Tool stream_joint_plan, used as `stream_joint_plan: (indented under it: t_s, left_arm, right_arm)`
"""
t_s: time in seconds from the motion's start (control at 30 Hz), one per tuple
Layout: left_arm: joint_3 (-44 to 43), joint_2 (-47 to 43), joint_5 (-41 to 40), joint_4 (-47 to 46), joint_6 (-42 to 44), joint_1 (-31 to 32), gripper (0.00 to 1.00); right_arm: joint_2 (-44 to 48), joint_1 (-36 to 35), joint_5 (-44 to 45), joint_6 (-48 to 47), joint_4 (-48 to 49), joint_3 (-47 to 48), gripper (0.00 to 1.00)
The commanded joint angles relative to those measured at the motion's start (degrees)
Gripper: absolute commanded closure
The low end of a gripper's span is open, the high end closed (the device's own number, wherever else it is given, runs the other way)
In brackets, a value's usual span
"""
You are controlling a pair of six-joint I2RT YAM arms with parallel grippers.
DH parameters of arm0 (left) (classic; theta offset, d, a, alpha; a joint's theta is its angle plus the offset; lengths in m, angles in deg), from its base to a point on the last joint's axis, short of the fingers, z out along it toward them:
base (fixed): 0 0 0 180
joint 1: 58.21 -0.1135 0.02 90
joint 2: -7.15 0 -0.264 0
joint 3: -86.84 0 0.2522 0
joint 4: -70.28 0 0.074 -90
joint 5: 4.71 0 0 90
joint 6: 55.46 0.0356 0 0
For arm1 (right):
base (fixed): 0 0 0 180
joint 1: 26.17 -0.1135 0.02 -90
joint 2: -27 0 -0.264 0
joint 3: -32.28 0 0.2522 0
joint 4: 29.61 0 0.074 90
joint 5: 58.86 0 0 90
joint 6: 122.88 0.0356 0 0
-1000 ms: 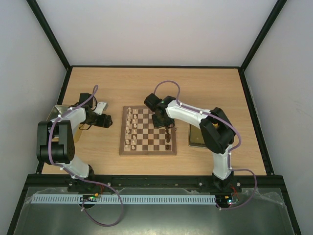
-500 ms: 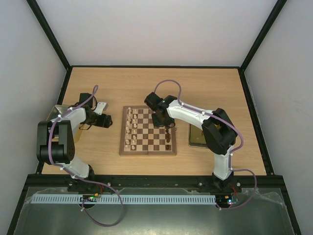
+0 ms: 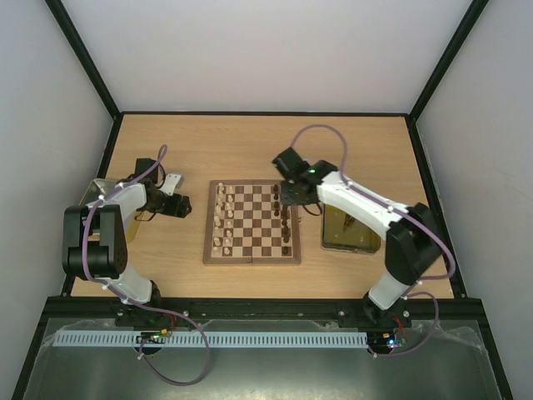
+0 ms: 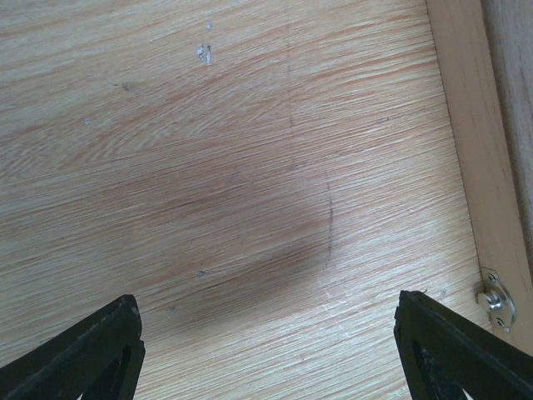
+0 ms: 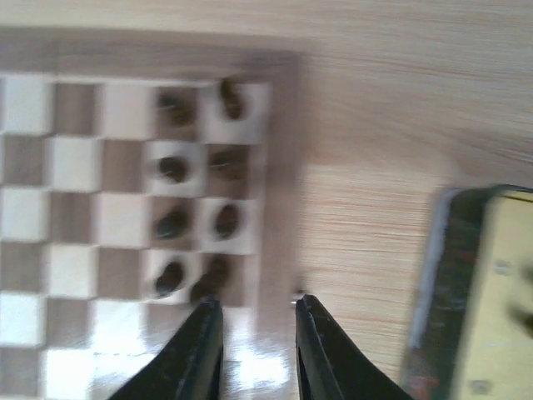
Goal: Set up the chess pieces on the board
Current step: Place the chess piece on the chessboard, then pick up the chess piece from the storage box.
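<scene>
Pinching the light, tip-prone chess pieces point(image 5: 173, 169) at the upper stem should suit them; right fingers point(image 5: 196, 350) narrowly parted and empty, left fingers point(image 4: 83, 350) wide apart.

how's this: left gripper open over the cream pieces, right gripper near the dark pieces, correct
No: the left gripper is open over bare table beside the board, per the left wrist view. The right gripper is near the dark pieces.

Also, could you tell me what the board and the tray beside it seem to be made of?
The board looks like varnished wood: brown chequered squares with glare. The tray is probably metal: yellow-gold, shiny, with a raised rim.
</scene>
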Motion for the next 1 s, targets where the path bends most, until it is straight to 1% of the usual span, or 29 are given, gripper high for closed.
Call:
stream_joint_plan:
  t_s: [0.0, 0.07, 0.2, 0.33, 0.6, 0.97]
  left_arm:
    - [0.41, -0.51, 0.70, 0.48, 0.39, -0.12, 0.18]
    - [0.41, -0.60, 0.85, 0.58, 0.39, -0.15, 0.18]
    - [0.22, -0.19, 1.86, 0.77, 0.39, -0.09, 0.18]
    - [0.03, -0.38, 2.18, 0.88, 0.41, -0.08, 0.18]
    - [0.26, -0.57, 2.90, 0.82, 0.66, -0.05, 0.18]
    - [0.33, -0.91, 3.29, 0.82, 0.94, -0.08, 0.18]
  right_arm:
    - [6.30, 8.95, 3.70, 4.63, 2.54, -9.72, 0.78]
    - [8.37, 13.61, 3.18, 5.74, 3.60, -14.05, 0.78]
    - [10.46, 22.58, 1.42, 6.39, 5.38, -18.85, 0.78]
    - [11.52, 28.50, -0.12, 7.39, 7.41, -21.45, 0.78]
    - [8.18, 31.91, -3.70, 8.75, 10.40, -23.27, 0.78]
    - [4.67, 32.18, -4.59, 8.86, 11.75, -23.52, 0.79]
